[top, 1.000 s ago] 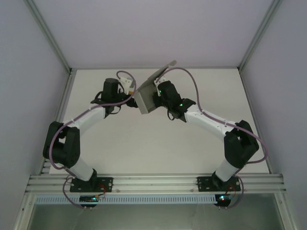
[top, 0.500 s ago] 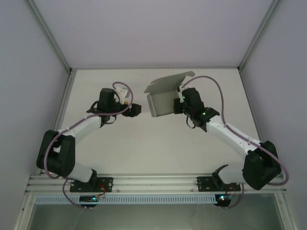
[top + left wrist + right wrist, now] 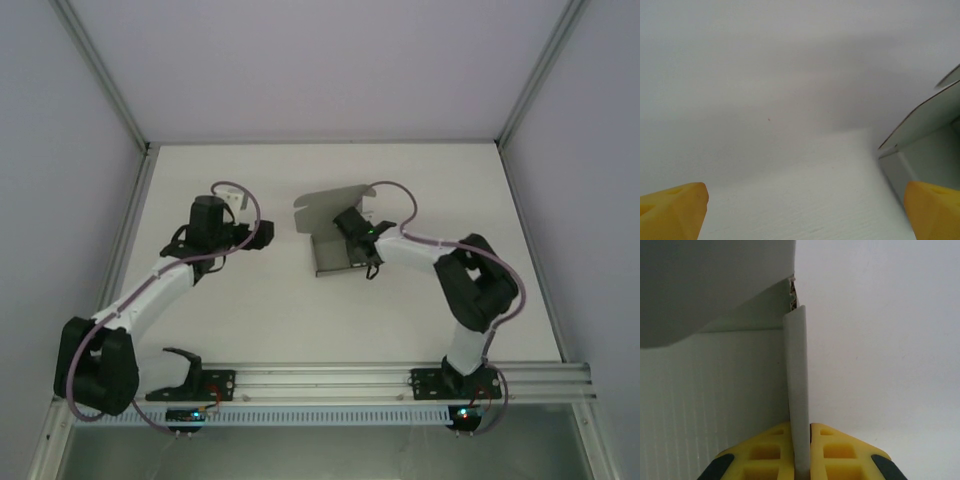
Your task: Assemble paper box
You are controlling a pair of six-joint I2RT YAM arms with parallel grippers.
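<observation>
The paper box (image 3: 330, 256) sat on the white worktop (image 3: 250, 320) a little right of centre, partly formed: a shallow grey tray with its low walls raised and a broad flap standing up along its far side. The right tool (image 3: 352, 238) reached in from the box's right side. In the right wrist view, that tool (image 3: 800, 440) had its yellow fingers (image 3: 832, 445) pressed together on one thin upright wall of the box (image 3: 796, 380) — the card edge rose straight up between them, with the ribbed floor of the box to the left of it.

The left tool (image 3: 266, 232) hung to the left of the box, apart from it and holding nothing. In the left wrist view its yellow fingertips (image 3: 675, 210) stood wide apart at the two lower corners, over bare worktop — a corner of the grey box (image 3: 930, 135) showed at the right edge.
</observation>
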